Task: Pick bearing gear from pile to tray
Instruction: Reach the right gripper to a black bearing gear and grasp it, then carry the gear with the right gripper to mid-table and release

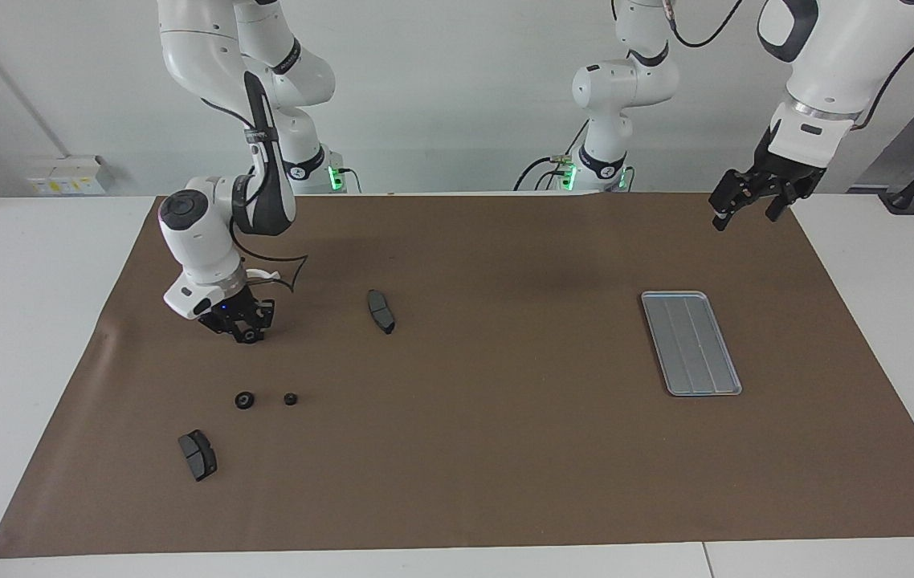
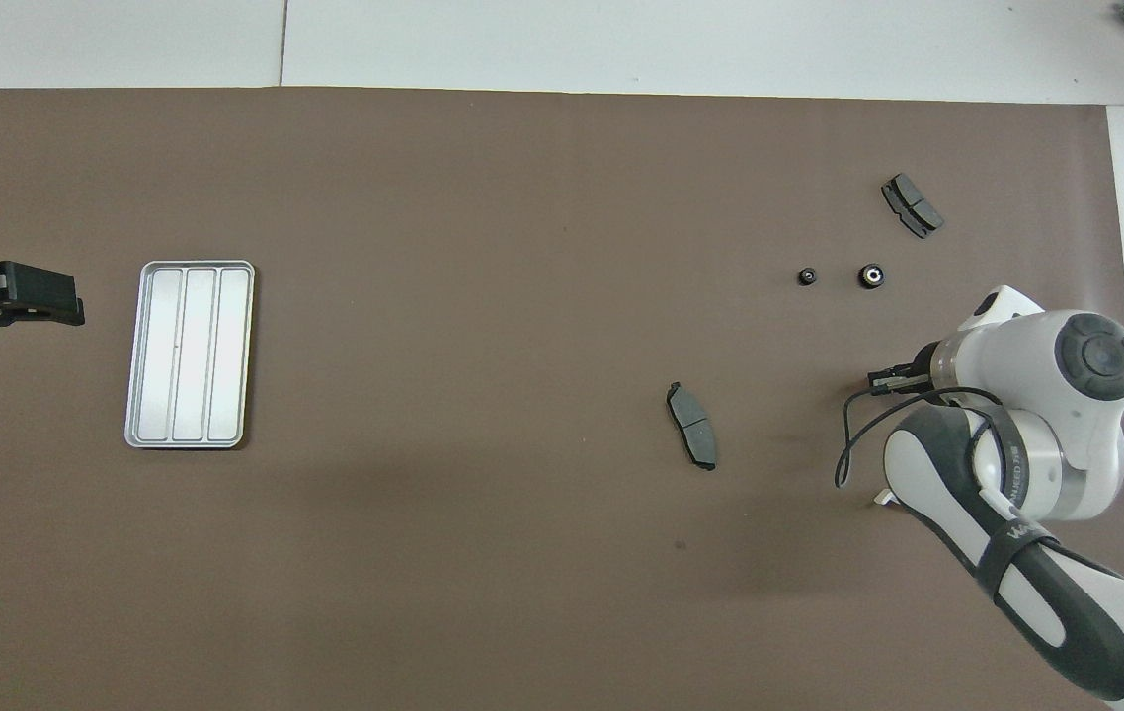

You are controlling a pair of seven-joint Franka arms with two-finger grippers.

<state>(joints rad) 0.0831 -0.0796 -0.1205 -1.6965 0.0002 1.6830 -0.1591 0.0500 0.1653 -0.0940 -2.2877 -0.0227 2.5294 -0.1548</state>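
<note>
A: Facing view, quick. The right gripper (image 1: 246,329) was low over the mat, jaws narrow, closing on a gear (image 1: 249,336) right at the tips.

B: Risk?

A: That grip looked set to be shallow to me. The round part could roll out on the lift or during the carry. The tray (image 1: 691,345) lay well apart from those jaws, toward the left arm's end, so the haul was long. One pad (image 1: 381,311) sat near the jaws on the tray side, so a low sweep could clip it.

B: Left gripper (image 1: 746,210)?

A: It waited up in the air, jaws wide and empty, over the mat's edge, with the tray near it.

B: Counts?

A: Three gears: the one at the jaw tips, plus a bigger gear (image 1: 244,400) and a smaller gear (image 1: 290,398) on the mat near the right jaws. Two pads, the second pad (image 1: 197,454) just past the loose gears. One tray, empty.

B: Overhead?

A: The wrist covered part of the right jaws and the gear there. Two loose gears, two pads and one tray showed. The left jaws were wide, beside the tray.
</note>
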